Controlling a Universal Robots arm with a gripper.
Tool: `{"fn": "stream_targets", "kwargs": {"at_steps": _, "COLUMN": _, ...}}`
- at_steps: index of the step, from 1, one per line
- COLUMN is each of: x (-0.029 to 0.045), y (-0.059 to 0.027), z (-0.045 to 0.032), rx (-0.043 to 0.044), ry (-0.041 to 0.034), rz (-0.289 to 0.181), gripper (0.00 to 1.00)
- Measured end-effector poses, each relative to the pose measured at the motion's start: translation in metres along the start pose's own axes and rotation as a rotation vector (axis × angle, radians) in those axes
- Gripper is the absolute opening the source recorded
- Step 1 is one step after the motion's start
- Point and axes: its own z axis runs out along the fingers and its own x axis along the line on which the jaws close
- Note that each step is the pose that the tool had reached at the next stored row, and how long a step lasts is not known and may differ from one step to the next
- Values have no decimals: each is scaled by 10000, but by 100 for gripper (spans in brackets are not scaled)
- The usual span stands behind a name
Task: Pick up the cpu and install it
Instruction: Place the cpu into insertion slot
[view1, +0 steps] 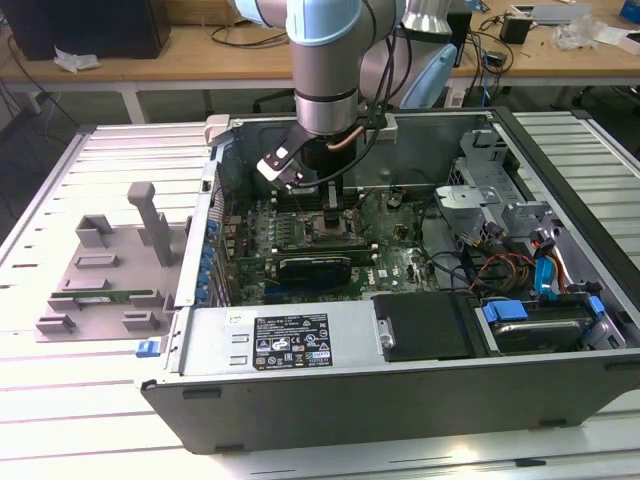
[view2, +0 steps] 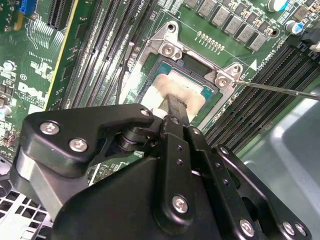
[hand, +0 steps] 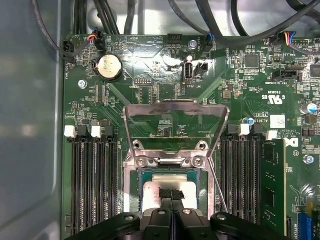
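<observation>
The cpu (hand: 155, 194) lies flat inside the dark metal-framed socket (hand: 170, 161) on the green motherboard, its pale silver top (view2: 176, 88) showing in both wrist views. My gripper (hand: 172, 196) stands straight over it, fingers pressed together with no gap, and their tips rest on the middle of the chip's top. One black finger (view2: 176, 112) hides part of the chip. The socket's metal load plate (hand: 176, 107) is swung up and open behind the socket. In the exterior view my gripper (view1: 331, 205) reaches down into the open computer case.
The thin socket lever (hand: 218, 186) sticks out beside the socket. Memory slots (hand: 92, 185) flank it, one holding a green stick (hand: 273, 185). Case walls (view1: 560, 385), a power supply (view1: 290, 340) and drive cage (view1: 500, 200) surround the board. A grey fixture (view1: 110, 260) sits at the exterior view's left.
</observation>
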Motion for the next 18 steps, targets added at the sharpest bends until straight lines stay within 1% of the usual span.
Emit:
{"fn": "stream_targets", "kwargs": {"at_steps": 6, "x": 1, "y": -1, "z": 18, "rx": -1, "ry": 2, "rz": 1, "gripper": 11}}
{"fn": "stream_targets", "kwargs": {"at_steps": 9, "x": 3, "y": 3, "z": -9, "rx": -12, "ry": 19, "rz": 2, "gripper": 11}}
{"fn": "stream_targets", "kwargs": {"at_steps": 10, "x": 0, "y": 2, "z": -34, "rx": -3, "ry": 4, "rz": 1, "gripper": 11}}
{"fn": "stream_targets", "kwargs": {"at_steps": 12, "x": 0, "y": 4, "z": -75, "rx": -4, "ry": 5, "rz": 1, "gripper": 11}}
{"fn": "stream_targets", "kwargs": {"at_steps": 15, "x": -2, "y": 9, "z": -158, "rx": -3, "ry": 3, "rz": 1, "gripper": 11}}
{"fn": "stream_targets", "kwargs": {"at_steps": 16, "x": -3, "y": 12, "z": -229, "rx": -3, "ry": 4, "rz": 1, "gripper": 11}}
{"fn": "stream_targets", "kwargs": {"at_steps": 18, "x": -5, "y": 17, "z": -312, "rx": -2, "ry": 3, "rz": 1, "gripper": 11}}
